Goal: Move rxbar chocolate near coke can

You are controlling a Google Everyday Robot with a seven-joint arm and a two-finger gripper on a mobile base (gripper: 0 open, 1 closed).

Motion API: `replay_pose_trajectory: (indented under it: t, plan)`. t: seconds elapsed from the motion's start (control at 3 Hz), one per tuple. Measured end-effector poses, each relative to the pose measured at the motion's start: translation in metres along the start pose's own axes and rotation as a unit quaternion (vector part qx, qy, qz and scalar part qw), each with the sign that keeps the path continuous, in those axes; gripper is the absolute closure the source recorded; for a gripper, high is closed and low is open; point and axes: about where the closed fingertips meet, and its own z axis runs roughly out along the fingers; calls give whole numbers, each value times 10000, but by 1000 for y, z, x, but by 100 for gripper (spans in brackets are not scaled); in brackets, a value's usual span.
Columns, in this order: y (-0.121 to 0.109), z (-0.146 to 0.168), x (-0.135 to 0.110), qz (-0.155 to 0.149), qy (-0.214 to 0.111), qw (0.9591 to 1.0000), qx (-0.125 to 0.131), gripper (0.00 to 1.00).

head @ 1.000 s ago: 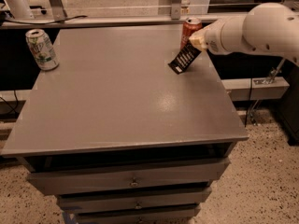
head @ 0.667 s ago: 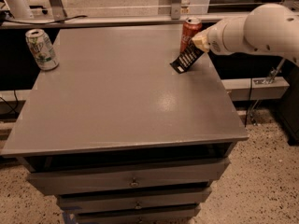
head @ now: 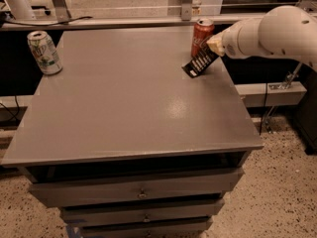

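The coke can (head: 201, 36), red with a silver top, stands upright near the table's back right corner. The rxbar chocolate (head: 198, 64), a black wrapper with white lettering, hangs tilted with its lower end at or just above the table, right in front of the can. My gripper (head: 214, 47) comes in from the right on a white arm and is opening at the bar's upper end, close beside the can.
A white and green can (head: 44, 52) stands at the table's back left corner. The grey table (head: 129, 103) has drawers below its front edge. A rail and dark shelving run behind the table.
The gripper and the bar have shifted slightly to the right and down; the cans have not moved.
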Motion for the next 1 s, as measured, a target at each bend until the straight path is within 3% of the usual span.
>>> replay_pose_trajectory:
  t: [0.33,0.67,1.0]
  plan:
    - [-2,1,0,-22,9,10000,26,13]
    - [-3,0,0,-41,-5,10000,37,0]
    - [1,-11,-5,-46,-150,9998,-104,0]
